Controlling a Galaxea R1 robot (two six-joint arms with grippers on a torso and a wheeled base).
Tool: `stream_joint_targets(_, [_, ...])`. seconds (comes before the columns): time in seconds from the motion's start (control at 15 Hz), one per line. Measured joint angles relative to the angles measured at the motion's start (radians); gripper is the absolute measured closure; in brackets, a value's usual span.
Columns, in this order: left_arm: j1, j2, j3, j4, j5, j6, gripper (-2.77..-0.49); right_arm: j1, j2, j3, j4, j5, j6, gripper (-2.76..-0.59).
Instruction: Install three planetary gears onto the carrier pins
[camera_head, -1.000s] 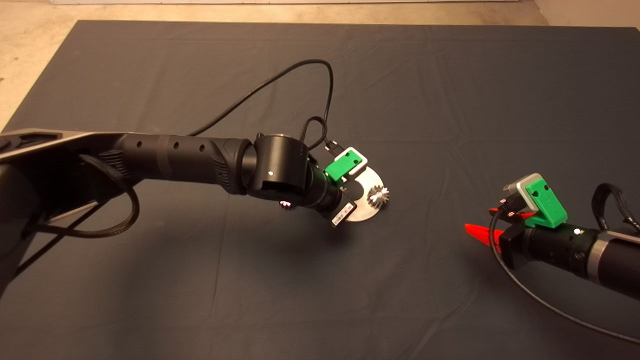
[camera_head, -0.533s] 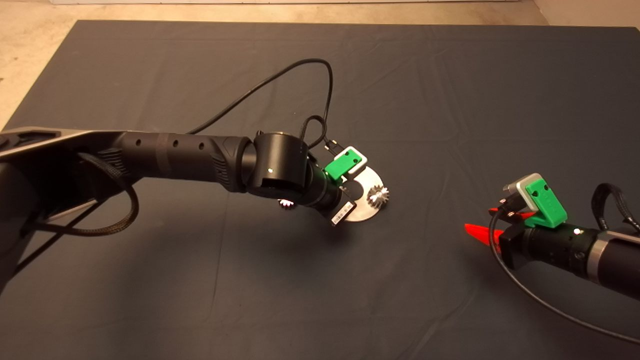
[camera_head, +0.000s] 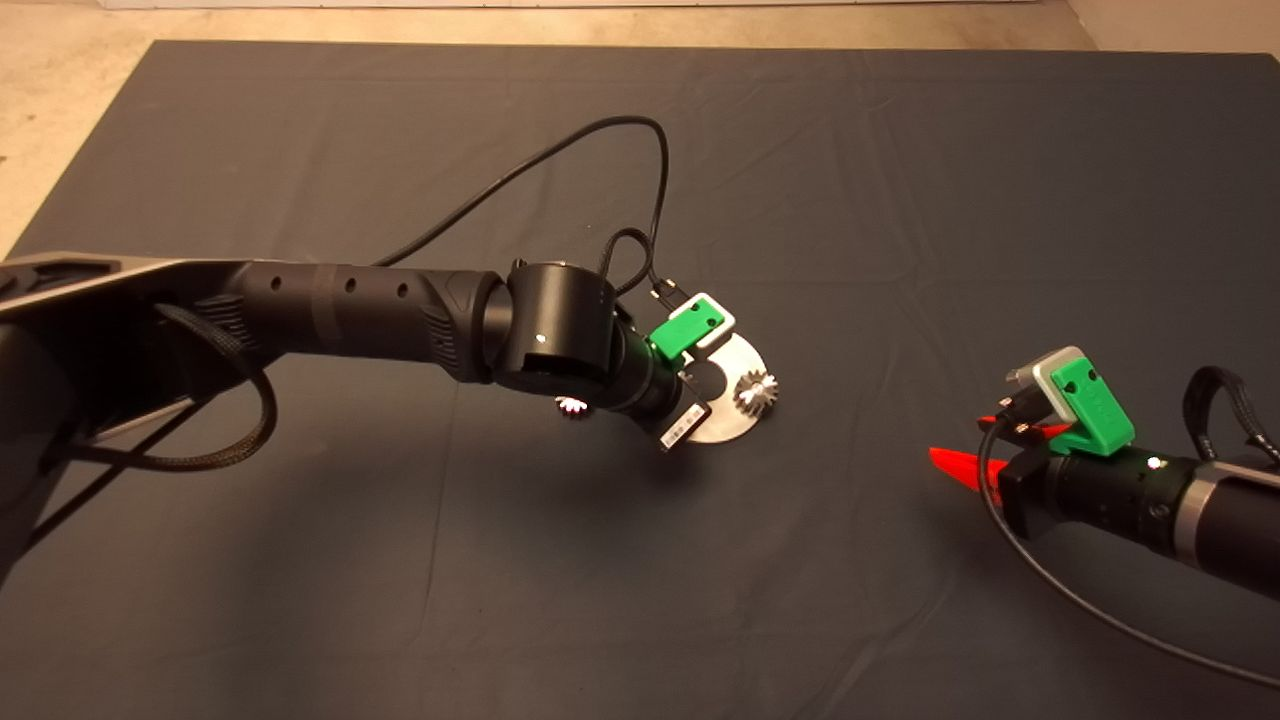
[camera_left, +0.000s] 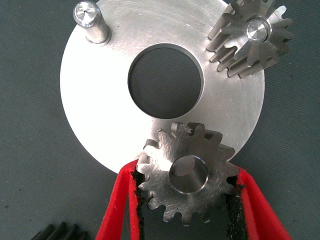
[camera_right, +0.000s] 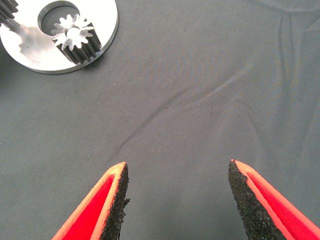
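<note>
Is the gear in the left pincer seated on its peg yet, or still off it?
Still off: no peg tip fills the gear hole while the left pincer grips it.

1. A dark grey cloth mat (camera_head: 900, 200) covers most of the bench and lies nearly flat, with faint creases and low folds across it.
2. Beyond the mat's far edge and its far left corner, a pale beige, speckled surface (camera_head: 60, 110) shows as a strip; whether it is bench top or floor cannot be told.
3. At the mat's far right corner, a lighter beige patch (camera_head: 1180, 25) borders the cloth.
4. In the right wrist view, soft wrinkles run diagonally across the mat (camera_right: 200, 100).
</note>
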Motion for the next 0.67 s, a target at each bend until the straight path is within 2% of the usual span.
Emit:
stream_joint_targets(0.2, [-0.002, -0.007, 0.000, -0.011, 0.001, 0.037, -0.71, 0.000, 0.000, 0.000, 0.000, 0.000, 0.000, -1.47])
stream_joint_targets(0.67, [-0.006, -0.019, 0.000, -0.019, 0.008, 0.037, -0.71, 0.000, 0.002, 0.000, 0.000, 0.000, 0.000, -1.47])
